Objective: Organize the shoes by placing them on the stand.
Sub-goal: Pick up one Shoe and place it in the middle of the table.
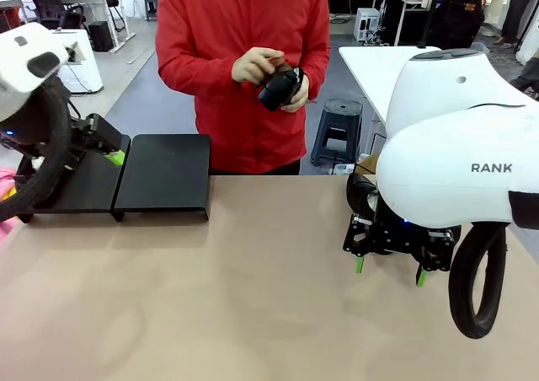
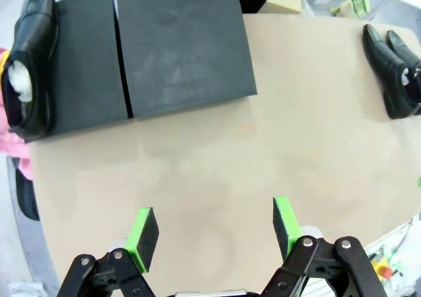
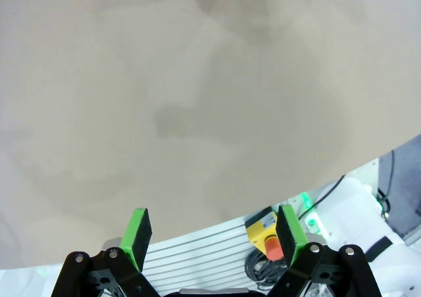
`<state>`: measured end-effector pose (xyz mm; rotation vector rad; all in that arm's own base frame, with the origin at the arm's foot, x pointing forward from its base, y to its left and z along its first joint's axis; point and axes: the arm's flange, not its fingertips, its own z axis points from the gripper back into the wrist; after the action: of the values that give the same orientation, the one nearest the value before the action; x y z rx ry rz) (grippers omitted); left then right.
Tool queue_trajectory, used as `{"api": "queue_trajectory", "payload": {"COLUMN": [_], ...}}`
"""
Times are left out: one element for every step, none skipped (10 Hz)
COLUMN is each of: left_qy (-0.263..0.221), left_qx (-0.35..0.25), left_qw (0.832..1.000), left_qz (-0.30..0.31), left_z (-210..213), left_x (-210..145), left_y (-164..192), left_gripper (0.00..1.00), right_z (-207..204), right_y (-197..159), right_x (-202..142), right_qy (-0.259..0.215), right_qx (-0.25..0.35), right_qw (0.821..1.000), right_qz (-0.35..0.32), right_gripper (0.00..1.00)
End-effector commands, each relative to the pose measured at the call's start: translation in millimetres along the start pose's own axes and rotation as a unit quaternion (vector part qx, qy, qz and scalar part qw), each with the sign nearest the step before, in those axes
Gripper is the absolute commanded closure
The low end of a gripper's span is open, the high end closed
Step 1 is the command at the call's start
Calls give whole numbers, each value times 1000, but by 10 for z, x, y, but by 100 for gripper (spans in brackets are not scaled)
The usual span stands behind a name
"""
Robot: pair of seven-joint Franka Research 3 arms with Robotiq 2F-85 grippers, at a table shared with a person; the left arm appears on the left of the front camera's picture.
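Observation:
The black stand [image 2: 184, 41] sits at the table's far left, in two flat panels [image 1: 164, 172]. One glossy black shoe [image 2: 29, 60] lies on its outer end. Two more shoes [image 2: 395, 70] lie side by side on the table at the far right; one toe [image 1: 362, 193] peeks out behind my right arm. A person in red holds another black shoe [image 1: 280, 86] in both hands at chest height. My left gripper [image 2: 214, 231] hangs open above bare table, near the stand. My right gripper [image 3: 214, 234] [image 1: 389, 269] is open too, pointing down at bare tabletop.
The tan table [image 1: 253, 297] is bare across its middle and front. In the right wrist view its near edge shows, with a red stop button [image 3: 271, 244] and cables below. A dark stool [image 1: 337, 128] and a white table [image 1: 370, 65] stand behind the person.

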<state>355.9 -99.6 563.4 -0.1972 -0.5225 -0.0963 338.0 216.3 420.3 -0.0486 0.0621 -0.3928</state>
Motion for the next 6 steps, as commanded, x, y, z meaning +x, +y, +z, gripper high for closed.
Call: {"api": "queue_trajectory", "payload": {"left_qy": [-19,0,0,0,0,0], "left_qx": [-15,0,0,0,0,0], "left_qw": [999,1000,1000,1000,1000,1000], "left_qz": [45,0,0,0,0,0], "left_z": [27,0,0,0,0,0], "left_x": [46,0,0,0,0,0], "left_y": [81,0,0,0,0,0], "left_gripper": [10,10,10,10,10,10], "right_z": [-38,-77,-88,-91,-119,-199], "right_y": [-20,-10,7,28,64,131], "right_x": [182,353,500,637,772,887], "right_qy": [-33,-36,-48,-74,-92,-111], "right_qx": [-15,-3,13,22,40,73], "right_qw": [999,998,997,994,990,981], "right_qz": [19,47,65,80,99,144], "right_gripper": [0,0,0,0,0,0]}}
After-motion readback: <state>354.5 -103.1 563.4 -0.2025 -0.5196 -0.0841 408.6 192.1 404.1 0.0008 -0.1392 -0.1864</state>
